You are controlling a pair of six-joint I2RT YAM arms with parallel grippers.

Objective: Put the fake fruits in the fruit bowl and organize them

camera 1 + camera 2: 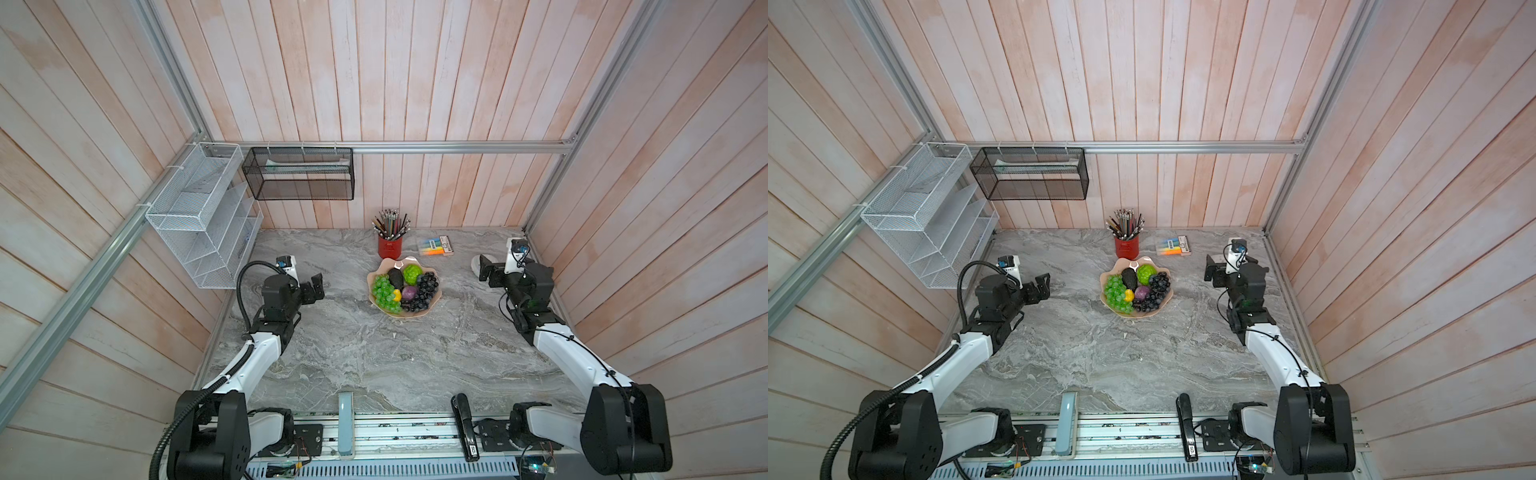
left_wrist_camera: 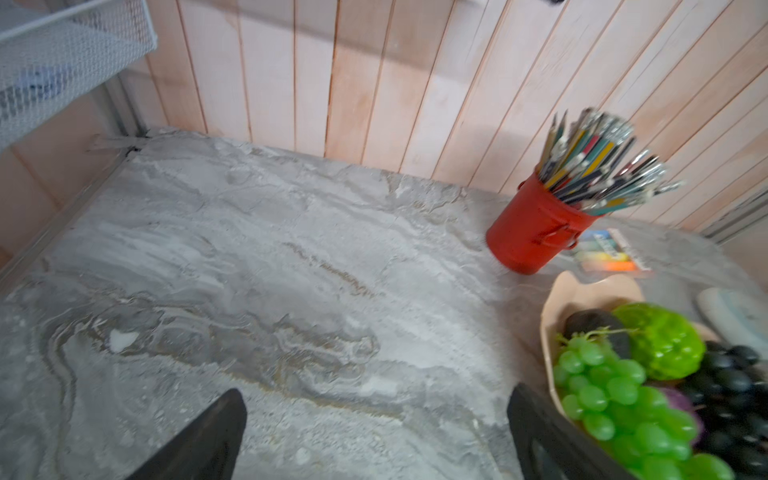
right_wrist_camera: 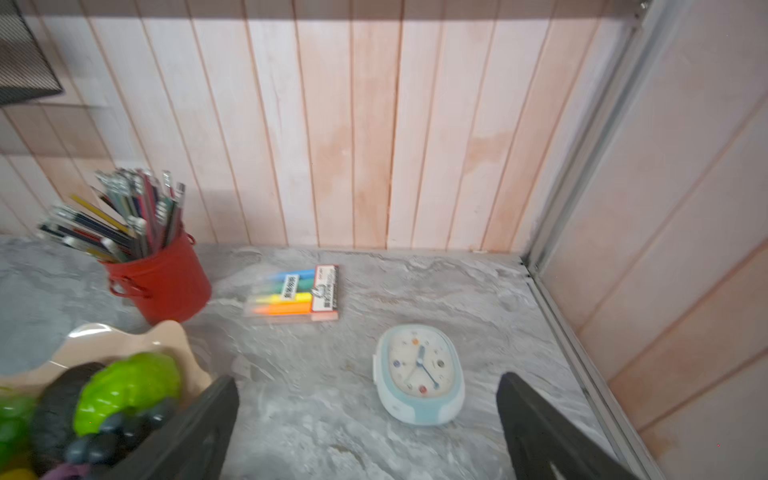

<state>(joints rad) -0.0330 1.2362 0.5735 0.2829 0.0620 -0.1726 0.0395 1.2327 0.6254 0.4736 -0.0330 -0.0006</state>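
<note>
At the desk's middle: the fruit bowl (image 1: 392, 264) is set on the grey marbled desk (image 1: 374, 357), just in front of the red pencil cup (image 1: 390, 248); six pieces are counted inside it.
Left fingers: the left fingers (image 2: 199, 440) are spread wide, with nothing held and only bare desk seen in the gap; in both top views they are kept left of the bowl, apart from it.
Right fingers: the right fingers (image 3: 195, 432) are likewise spread wide and empty; they are kept well right of the bowl, and nothing is touched.
Bowl: salmon-pink, glossy, shallow, with a wavy scalloped rim.
Green grape bunch (image 1: 384, 293): translucent round beads, laid along the bowl's left side.
Dark grape bunch (image 1: 424, 291): purple-black beads with a dull shine, laid along the right side.
Avocado (image 1: 395, 277): black, egg-shaped, placed toward the far side beside the green grapes.
Bumpy lime-green ball (image 1: 412, 273): knobbly and shiny, set just right of the avocado.
Small yellow fruit (image 1: 397, 295): smooth, tucked against the green grapes.
Small purple ball (image 1: 409, 293): lodged in the middle, between the yellow fruit and the dark grapes.
Pencil cup: a cylinder crammed with pencils.
Highlighter pack (image 3: 297, 295): flat, clear-wrapped, laid beside the cup.
Clock (image 3: 419, 374): oval, white with a pale blue band, laid face up on the desk.
</note>
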